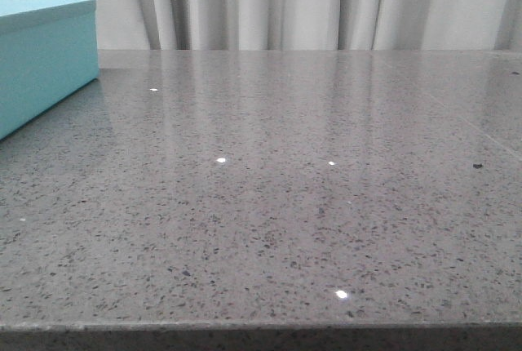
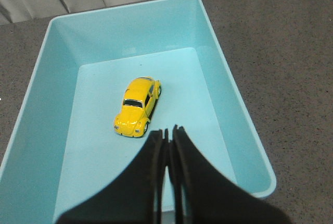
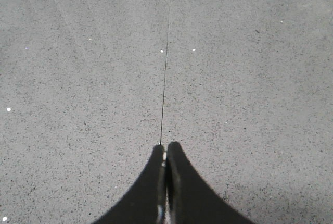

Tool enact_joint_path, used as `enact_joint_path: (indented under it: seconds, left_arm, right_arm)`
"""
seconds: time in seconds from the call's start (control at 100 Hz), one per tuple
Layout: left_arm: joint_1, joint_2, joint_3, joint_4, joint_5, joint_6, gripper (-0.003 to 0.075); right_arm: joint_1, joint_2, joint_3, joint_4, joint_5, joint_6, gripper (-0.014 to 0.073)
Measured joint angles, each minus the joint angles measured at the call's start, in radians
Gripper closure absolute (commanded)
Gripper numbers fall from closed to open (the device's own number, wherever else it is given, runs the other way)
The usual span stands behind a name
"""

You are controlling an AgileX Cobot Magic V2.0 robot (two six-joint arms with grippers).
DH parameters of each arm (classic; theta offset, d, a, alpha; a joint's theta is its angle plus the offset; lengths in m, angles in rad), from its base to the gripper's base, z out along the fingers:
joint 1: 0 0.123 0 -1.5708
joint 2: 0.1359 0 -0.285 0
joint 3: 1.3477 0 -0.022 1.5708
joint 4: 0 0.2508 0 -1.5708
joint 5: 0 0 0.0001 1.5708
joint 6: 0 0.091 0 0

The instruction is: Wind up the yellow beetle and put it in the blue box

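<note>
The yellow beetle (image 2: 137, 107) rests on its wheels on the floor of the blue box (image 2: 229, 86), near the middle. My left gripper (image 2: 168, 132) hovers above the box, well above and short of the car, shut with nothing between its fingers. In the front view only a corner of the blue box (image 1: 45, 57) shows at the far left of the table; the car inside is hidden there. My right gripper (image 3: 166, 147) is shut and empty above bare grey stone, away from the box. Neither arm shows in the front view.
The grey speckled stone tabletop (image 1: 285, 204) ends in a front edge at the bottom of the front view. A thin seam (image 3: 165, 67) runs across the stone under my right gripper. White curtains (image 1: 310, 0) hang behind the table.
</note>
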Motion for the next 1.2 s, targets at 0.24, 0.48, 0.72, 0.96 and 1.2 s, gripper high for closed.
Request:
enact_joint_path:
  seconds: [0.24,0.48,0.72,0.96,1.2]
  left_arm:
    - [0.000,-0.031,0.045,-0.012,-0.012,0.000,0.0739]
    - [0.000,-0.078,0.112,-0.024,-0.046,0.000,0.0739]
    - [0.000,-0.156,0.193,-0.040,-0.084,0.000,0.0739]
    - [0.000,-0.224,0.252,-0.044,-0.104,0.000,0.0739]
    - [0.000,-0.305,0.309,-0.048,-0.127,0.000,0.0739]
  right_arm:
    - [0.000,-0.037,0.051,0.000,-0.042,0.000,0.0661]
    - [0.000,-0.079,0.107,0.000,-0.084,0.000,0.0661]
    - [0.000,-0.149,0.179,0.000,-0.153,0.000,0.0661]
    - [0.000,-0.218,0.265,0.000,-0.179,0.000,0.0661]
    - [0.000,-0.306,0.354,0.000,-0.224,0.000,0.0661]
